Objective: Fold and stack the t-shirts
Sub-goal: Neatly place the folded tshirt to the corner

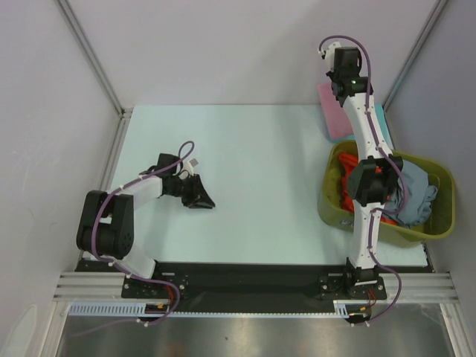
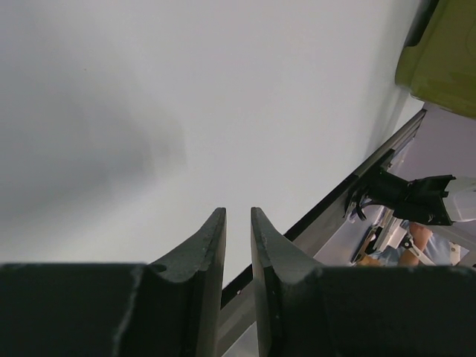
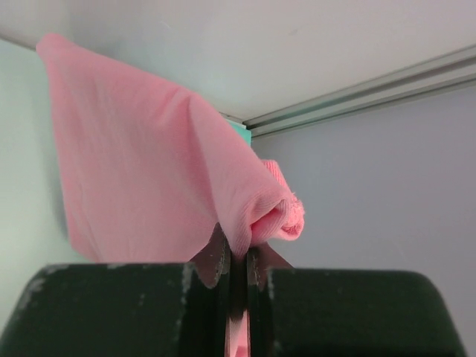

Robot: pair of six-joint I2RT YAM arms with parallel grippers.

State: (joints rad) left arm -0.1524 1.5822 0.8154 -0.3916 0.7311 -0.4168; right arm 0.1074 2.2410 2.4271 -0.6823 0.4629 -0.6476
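On the near left, the left claw [image 1: 199,196] is staying low by the table [image 1: 253,163], well apart from every shirt. Its two fingers are standing a little apart with a narrow gap, and they are gripping nothing; only bare table is showing between them.

On the near right, the basket [image 1: 443,216] is sitting at the table's right edge. Inside it, a red shirt [image 1: 345,178] is lying bunched at the left and a grey shirt [image 1: 413,190] is lying crumpled at the right, just beside it.

The right arm is reaching over the basket to the far right corner. There the right claw [image 3: 238,251] is clenching the pink shirt [image 3: 141,163] by a bunched fold, and the cloth is hanging spread out from it. A teal shirt [image 1: 381,116] is showing just behind the pink one; whether they are touching, I cannot tell.
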